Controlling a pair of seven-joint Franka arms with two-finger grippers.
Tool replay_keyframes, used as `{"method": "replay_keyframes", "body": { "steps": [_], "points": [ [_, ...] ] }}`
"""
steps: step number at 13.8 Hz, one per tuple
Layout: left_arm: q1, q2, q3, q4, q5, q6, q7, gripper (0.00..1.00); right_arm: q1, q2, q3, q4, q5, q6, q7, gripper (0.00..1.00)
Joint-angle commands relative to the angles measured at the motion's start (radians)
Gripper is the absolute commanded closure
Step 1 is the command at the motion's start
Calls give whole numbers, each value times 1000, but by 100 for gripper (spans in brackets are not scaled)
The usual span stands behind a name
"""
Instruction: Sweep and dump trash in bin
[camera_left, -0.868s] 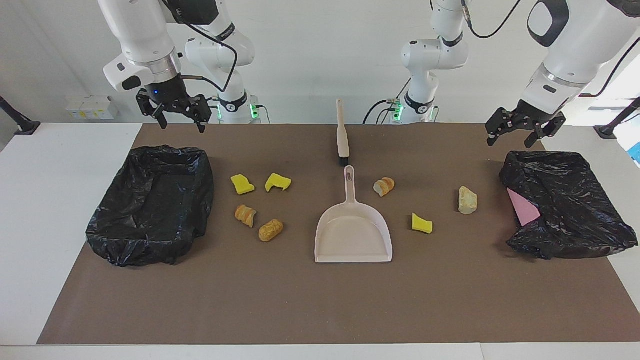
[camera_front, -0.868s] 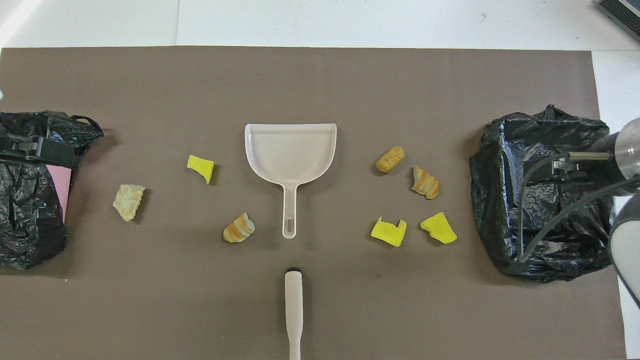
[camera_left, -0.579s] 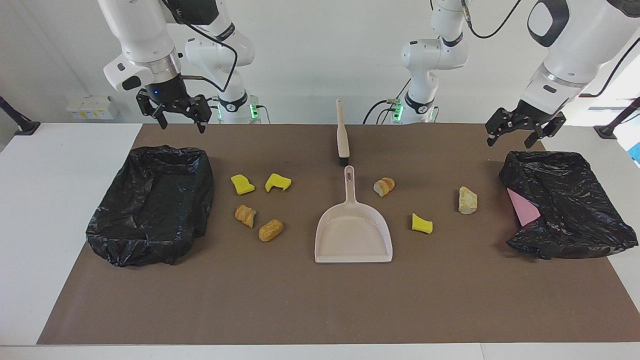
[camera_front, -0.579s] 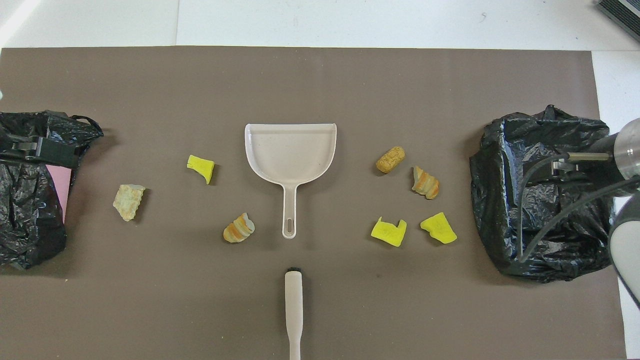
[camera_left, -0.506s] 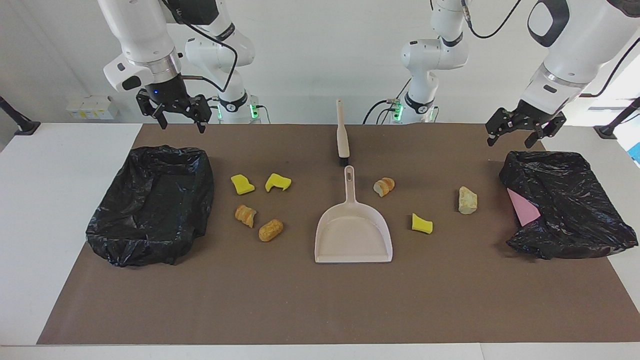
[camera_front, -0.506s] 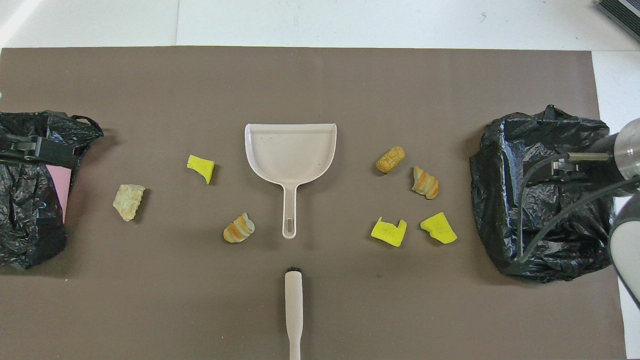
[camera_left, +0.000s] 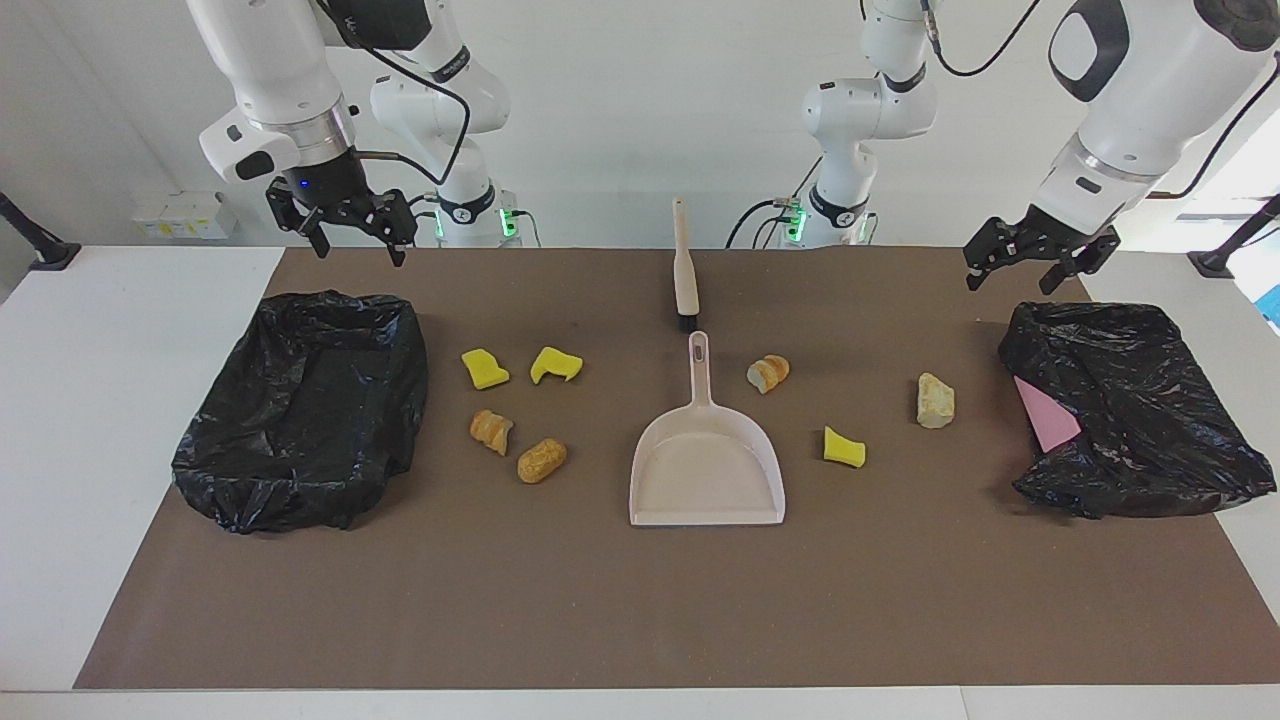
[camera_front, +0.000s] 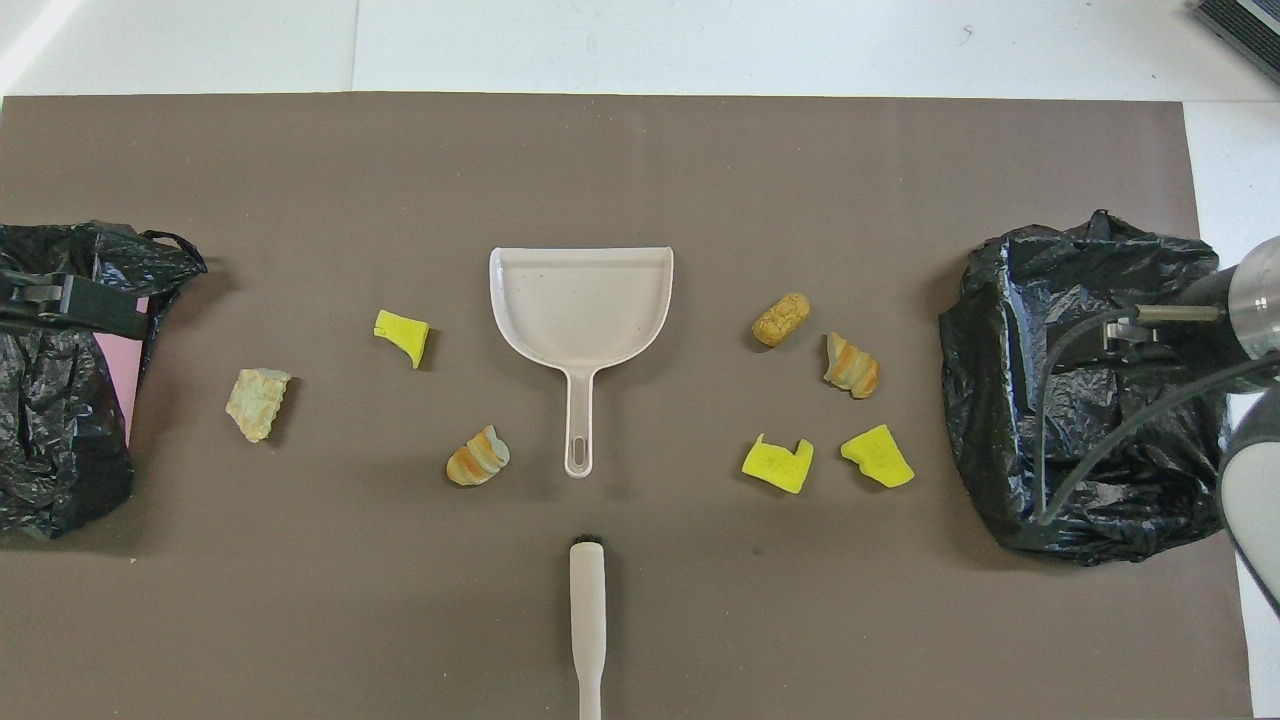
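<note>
I see both grippers, left (camera_left: 1030, 262) and right (camera_left: 348, 232), jaws spread, empty; careless brush (camera_left: 684, 270) strokes could scatter trash (camera_left: 541, 460) past the dustpan (camera_left: 706, 470) at 6 o'clock.

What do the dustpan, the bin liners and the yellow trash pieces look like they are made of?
Dustpan: smooth, pale pink-beige moulded plastic, judging by its thin even walls and hanging slot. Bin liners: thin black plastic film, crinkled and glossy. Yellow pieces: probably sponge foam, matte with torn, uneven edges.
</note>
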Motion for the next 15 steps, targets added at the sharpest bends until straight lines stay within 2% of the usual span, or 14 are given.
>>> {"method": "replay_keyframes", "body": {
  "steps": [1, 7, 12, 15],
  "points": [
    [-70, -66, 0, -129, -16, 36, -21, 0, -13, -32, 4, -12, 20, -8, -37, 0],
    [-271, -185, -1, -412, -25, 194, -199, 0, -13, -32, 5, -15, 20, 3, -36, 0],
    [-476, -213, -1, -595, -40, 347, -419, 0, -13, -33, 5, -18, 20, 4, -36, 0],
    [-608, -204, -2, -688, -45, 461, -548, 0, -10, -35, 5, -24, 22, 6, -25, 0]
  ]
}}
